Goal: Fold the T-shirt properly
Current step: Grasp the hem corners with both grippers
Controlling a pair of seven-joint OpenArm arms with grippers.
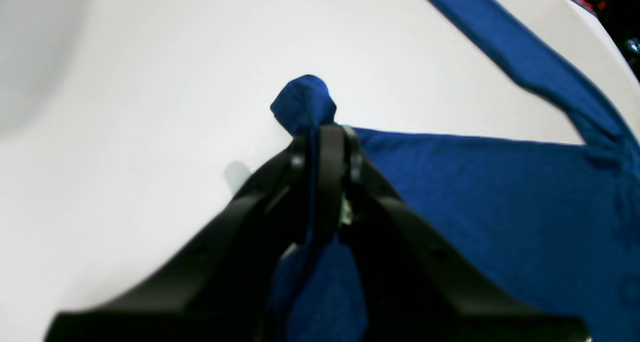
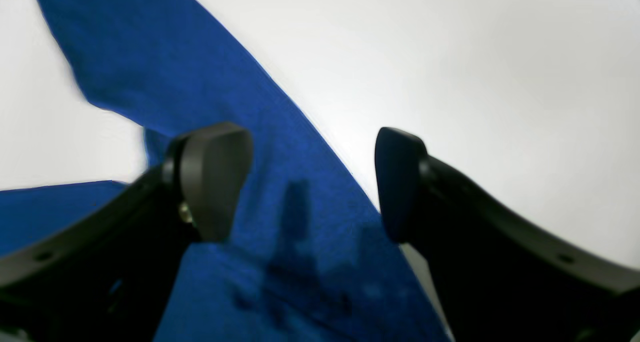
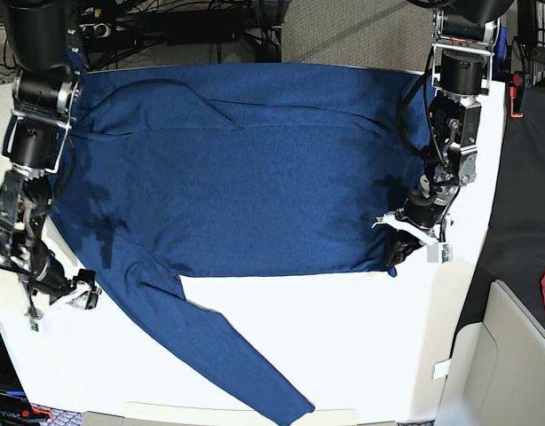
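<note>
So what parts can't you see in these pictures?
- T-shirt: its far sleeve, base view, hidden behind the left arm.
- Left gripper: how much cloth the shut jaws pinch, left wrist view, hidden by the jaws.
- Sleeve: its cuff, right wrist view, cut off by the top edge.

1. All three pictures are bright, with soft, even light that seems to come from above.
2. In the left wrist view, the white table [image 1: 150, 106] is so bright that it looks washed out. A small grey shadow lies just left of the left claw [image 1: 325, 131].
3. The black claw arms at the bottom of that view are fuzzy and out of focus.
4. In the right wrist view, the right claw [image 2: 310, 182] throws a dark shadow on the T-shirt [image 2: 280, 146] between its two tips.
5. Both wrist views curve and stretch at the edges.
6. The base view is sharper, with soft shadows under the arms.
</note>
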